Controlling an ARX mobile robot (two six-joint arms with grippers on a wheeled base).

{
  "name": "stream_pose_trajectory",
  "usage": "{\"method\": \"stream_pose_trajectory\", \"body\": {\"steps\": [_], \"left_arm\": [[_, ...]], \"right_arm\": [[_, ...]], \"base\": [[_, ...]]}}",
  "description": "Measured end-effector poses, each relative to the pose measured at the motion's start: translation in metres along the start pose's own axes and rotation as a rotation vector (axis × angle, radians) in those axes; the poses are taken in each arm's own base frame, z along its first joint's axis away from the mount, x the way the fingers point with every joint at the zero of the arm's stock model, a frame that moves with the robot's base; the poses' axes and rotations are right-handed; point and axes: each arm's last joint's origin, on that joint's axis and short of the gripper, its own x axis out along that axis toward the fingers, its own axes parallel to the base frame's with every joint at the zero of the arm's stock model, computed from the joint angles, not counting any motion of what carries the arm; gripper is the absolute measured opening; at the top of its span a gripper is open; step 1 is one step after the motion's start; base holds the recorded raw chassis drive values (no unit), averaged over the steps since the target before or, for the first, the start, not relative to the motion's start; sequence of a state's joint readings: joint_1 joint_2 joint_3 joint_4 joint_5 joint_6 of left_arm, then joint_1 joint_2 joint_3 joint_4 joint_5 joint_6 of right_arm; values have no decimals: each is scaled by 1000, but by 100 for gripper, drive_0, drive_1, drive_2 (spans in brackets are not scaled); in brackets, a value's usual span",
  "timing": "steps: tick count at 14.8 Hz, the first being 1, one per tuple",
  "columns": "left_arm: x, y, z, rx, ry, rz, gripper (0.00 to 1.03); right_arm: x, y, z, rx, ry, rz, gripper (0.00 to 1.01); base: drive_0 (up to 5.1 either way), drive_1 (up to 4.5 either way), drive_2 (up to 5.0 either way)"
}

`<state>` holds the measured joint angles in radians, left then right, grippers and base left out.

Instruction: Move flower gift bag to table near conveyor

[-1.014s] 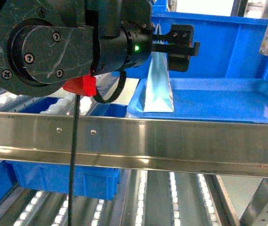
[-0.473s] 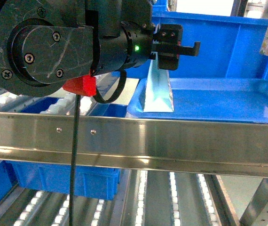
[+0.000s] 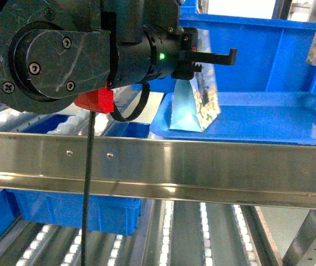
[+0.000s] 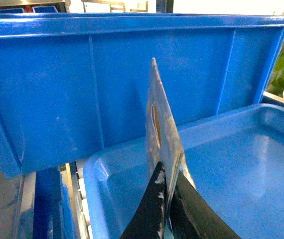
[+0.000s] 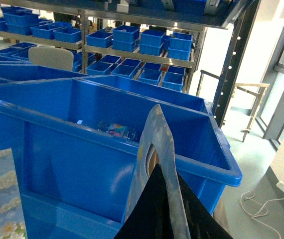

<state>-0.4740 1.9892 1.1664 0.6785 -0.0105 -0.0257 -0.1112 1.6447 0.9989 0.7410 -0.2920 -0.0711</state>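
Head view: the left gripper (image 3: 198, 57) sits above a blue tray (image 3: 269, 119), its dark fingers (image 3: 216, 55) pointing right. Below it a flower bag (image 3: 194, 105) stands on the tray, base down near the tray's left front corner, its narrow pale-blue side and part of a flowered face turned toward the viewer. The bag's top edge runs up into the gripper.

Left wrist view: the two black fingers (image 4: 154, 209) are pressed nearly together, with the thin upper edge of the bag (image 4: 162, 129) pinched between them. The bag shows edge-on, rising above the tray (image 4: 231, 169), with a handle cut-out visible in its side. A tall blue bin (image 4: 107, 79) stands directly behind the tray.

Right wrist view: the right gripper (image 5: 169, 209) likewise has its fingers (image 5: 154, 209) clamped tight on the edge of a second bag (image 5: 157, 149), seen edge-on in front of an open blue bin (image 5: 107, 134). Shelves (image 5: 132, 45) of small blue bins fill the background.

In the head view the conveyor (image 3: 158, 166) crosses the foreground as a steel rail, with rows of white rollers below. The table is not visible in any view.
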Motion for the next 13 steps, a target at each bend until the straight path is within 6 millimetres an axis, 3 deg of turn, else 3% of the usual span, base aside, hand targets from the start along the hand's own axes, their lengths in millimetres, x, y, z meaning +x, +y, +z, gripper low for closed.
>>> {"method": "stream_pose_trajectory", "body": {"steps": [5, 9, 13], "left_arm": [[-11, 9, 12, -8, -84, 78, 2], [-60, 27, 77, -46, -271, 165, 2], [-103, 49, 73, -71, -256, 219, 2]], "right_arm": [[0, 0, 0, 0, 0, 0, 2], [0, 0, 0, 0, 0, 0, 2], [0, 0, 0, 0, 0, 0, 2]], "base": [[0, 0, 0], [0, 0, 0], [0, 0, 0]]}}
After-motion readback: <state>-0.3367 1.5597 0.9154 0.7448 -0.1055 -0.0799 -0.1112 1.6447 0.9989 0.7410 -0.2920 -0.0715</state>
